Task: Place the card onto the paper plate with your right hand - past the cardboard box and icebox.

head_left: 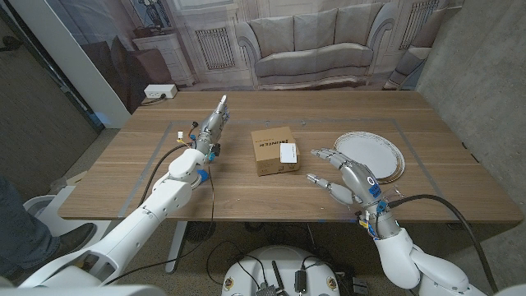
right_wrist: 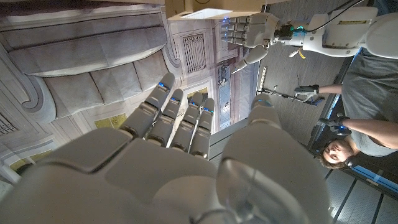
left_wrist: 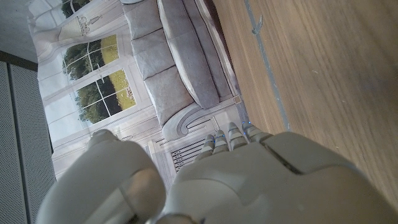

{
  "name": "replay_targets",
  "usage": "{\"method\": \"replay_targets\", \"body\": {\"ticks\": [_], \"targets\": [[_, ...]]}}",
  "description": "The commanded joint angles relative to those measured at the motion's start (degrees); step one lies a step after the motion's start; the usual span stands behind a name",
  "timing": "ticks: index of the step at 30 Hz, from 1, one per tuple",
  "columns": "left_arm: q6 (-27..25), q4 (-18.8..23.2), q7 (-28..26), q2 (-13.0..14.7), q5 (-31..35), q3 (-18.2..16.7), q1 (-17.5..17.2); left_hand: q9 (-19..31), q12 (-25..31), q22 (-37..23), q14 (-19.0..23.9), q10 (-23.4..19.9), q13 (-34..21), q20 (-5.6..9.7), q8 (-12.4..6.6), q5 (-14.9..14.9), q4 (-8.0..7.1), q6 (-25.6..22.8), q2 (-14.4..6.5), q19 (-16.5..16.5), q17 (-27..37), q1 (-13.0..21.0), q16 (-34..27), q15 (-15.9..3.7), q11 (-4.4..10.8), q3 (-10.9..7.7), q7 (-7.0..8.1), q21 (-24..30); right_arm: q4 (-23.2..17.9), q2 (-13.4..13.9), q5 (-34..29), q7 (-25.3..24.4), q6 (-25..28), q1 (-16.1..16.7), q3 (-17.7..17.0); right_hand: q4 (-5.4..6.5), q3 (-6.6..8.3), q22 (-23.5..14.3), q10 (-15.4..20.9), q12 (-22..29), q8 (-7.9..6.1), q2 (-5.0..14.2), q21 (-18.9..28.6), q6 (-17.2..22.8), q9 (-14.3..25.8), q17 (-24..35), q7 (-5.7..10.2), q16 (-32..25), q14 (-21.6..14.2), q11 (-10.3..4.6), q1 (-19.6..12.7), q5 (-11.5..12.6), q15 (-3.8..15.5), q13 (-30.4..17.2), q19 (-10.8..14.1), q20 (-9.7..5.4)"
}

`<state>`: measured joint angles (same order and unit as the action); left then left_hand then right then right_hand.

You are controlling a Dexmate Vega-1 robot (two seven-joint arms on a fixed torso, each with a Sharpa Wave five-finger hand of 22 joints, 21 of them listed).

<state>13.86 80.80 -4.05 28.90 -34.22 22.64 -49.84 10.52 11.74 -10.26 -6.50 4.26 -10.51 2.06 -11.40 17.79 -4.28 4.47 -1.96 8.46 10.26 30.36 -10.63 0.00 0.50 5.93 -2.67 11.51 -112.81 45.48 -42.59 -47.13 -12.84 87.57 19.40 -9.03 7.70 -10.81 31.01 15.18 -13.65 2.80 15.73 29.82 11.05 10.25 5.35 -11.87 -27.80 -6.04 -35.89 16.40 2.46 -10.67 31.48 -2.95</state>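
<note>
Now right hand [head_left: 345, 177] hovers beside cardboard box [head_left: 274, 150], fingers [right_wrist: 180, 118] apart, poised for white card [head_left: 288, 153] atop it; paper plate [head_left: 369, 155] just beyond.

The wooden table [head_left: 246, 193] bears a cardboard box [head_left: 271, 152] and paper plate [head_left: 370, 154].

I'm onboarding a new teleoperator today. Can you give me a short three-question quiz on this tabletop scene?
1. True or false: the white card lies on the cardboard box.
2. Which hand is nearer the paper plate? A) left hand B) right hand
3. Fill in: the right hand holds ____.

Key: 1 true; 2 B; 3 nothing, its fingers are spread open.
</note>
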Motion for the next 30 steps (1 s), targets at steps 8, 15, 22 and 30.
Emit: {"method": "replay_targets", "body": {"ticks": [8, 15, 22, 30], "targets": [[0.18, 0.04, 0.39, 0.26, -0.48, -0.06, -0.87, 0.15, -0.17, -0.13, -0.74, 0.35, -0.27, 2.38, 0.20, -0.18, 0.00, 0.26, -0.01, 0.51, 0.20, 0.30, -0.04, 0.08, -0.04, 0.60, -0.05, -0.18, -1.10, 2.00, -2.69, -0.26, 5.05, -1.23, 3.28, -1.59, 1.88, -0.20, 0.12, -0.37, 0.56, -0.42, 0.02, -0.26, 0.33, 0.11, 1.13, 0.42, -0.75, -1.38, -6.26, 0.19, 7.03, 0.03, 0.59, -6.29], [0.25, 0.80, 0.19, 0.75, -0.58, -0.43, -1.49, 0.15, -0.17, -0.13, -0.73, 0.35, -0.27, 2.28, 0.19, -0.22, -0.01, 0.22, -0.04, 0.57, 0.20, 0.33, -0.06, 0.10, -0.04, 0.67, -0.05, -0.18, -1.67, 2.13, -4.53, -0.68, 7.74, -1.96, 4.64, -1.82, 3.07, -0.26, -0.31, -0.90, 1.08, -1.03, -0.24, -1.07, 0.42, 0.09, 2.42, 0.86, -0.63, -1.98, -10.85, 0.25, 7.61, 0.00, 0.58, -6.62], [0.59, 1.42, -0.01, 1.05, -0.77, -0.83, -2.21, 0.15, -0.16, -0.13, -0.78, 0.34, -0.28, 2.27, 0.18, -0.25, -0.01, 0.21, -0.08, 0.55, 0.20, 0.36, -0.05, 0.05, -0.06, 0.73, -0.01, -0.16, -2.42, 2.29, -6.48, -0.78, 10.88, -2.54, 6.02, -1.76, 4.52, -0.45, -1.12, -1.60, 1.57, -1.68, -0.66, -2.13, 0.60, 0.14, 4.22, 1.23, -0.25, -3.97, -17.45, 0.80, 9.04, -0.05, 0.09, -7.57], [1.13, 1.74, -0.07, 1.19, -0.86, -1.09, -2.85, 0.15, -0.16, -0.13, -0.77, 0.35, -0.28, 2.18, 0.19, -0.28, -0.01, 0.23, -0.11, 0.58, 0.20, 0.38, -0.06, 0.11, 0.00, 0.79, -0.04, -0.15, -2.87, 2.80, -7.03, -0.96, 12.90, -3.03, 7.28, -1.14, 6.30, -0.91, -2.02, -2.27, 1.76, 0.03, -1.28, -2.90, 0.87, 0.55, 6.03, 1.37, 1.75, -5.58, -26.57, 0.82, 10.62, -0.11, -1.56, -9.27]]}}
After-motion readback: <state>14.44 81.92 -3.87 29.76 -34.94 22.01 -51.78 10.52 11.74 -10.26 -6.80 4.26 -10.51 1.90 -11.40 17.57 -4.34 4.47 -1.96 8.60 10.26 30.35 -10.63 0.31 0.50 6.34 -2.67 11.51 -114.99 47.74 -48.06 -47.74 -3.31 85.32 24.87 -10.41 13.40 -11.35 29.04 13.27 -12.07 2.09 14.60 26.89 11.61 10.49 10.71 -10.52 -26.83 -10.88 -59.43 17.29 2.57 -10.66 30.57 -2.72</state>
